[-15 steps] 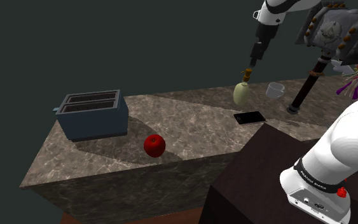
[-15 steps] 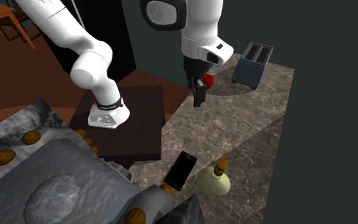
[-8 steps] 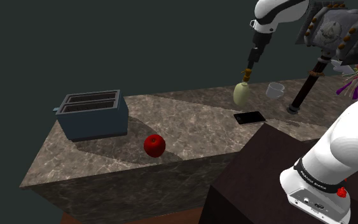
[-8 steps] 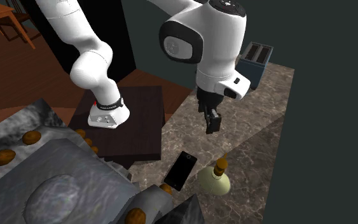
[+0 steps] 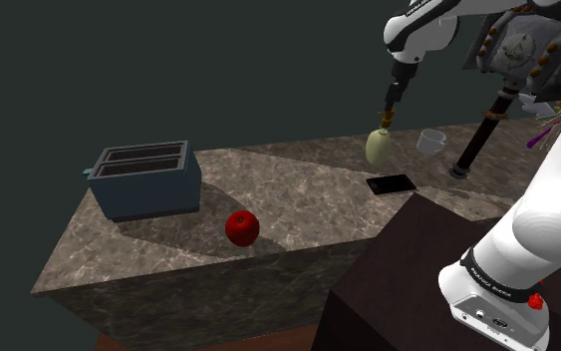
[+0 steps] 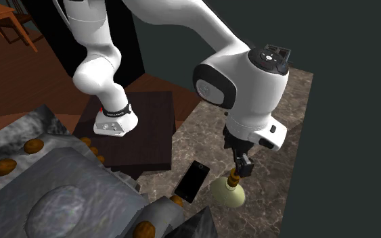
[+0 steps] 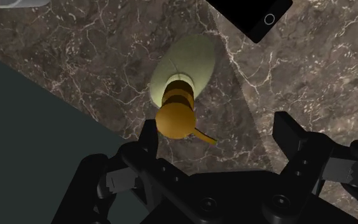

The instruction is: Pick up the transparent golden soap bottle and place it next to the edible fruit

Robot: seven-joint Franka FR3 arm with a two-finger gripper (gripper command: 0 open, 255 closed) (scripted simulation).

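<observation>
Black tool (image 7: pixel 217 132) wide apart, unclamped, just above the golden pump (image 7: pixel 176 118) of the pale soap bottle (image 7: pixel 189 63)

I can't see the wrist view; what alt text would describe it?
The open black gripper hangs over a pale soap bottle with a golden pump, standing on a dark marbled counter. A black phone lies beside the bottle.

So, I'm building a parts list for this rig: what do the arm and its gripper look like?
The arm is glossy white, made of rounded tubular links with dark circular joint caps. A black lettered band rings its base, beside a small red button. The gripper is all black and blocky, with two stubby fingers.
</observation>
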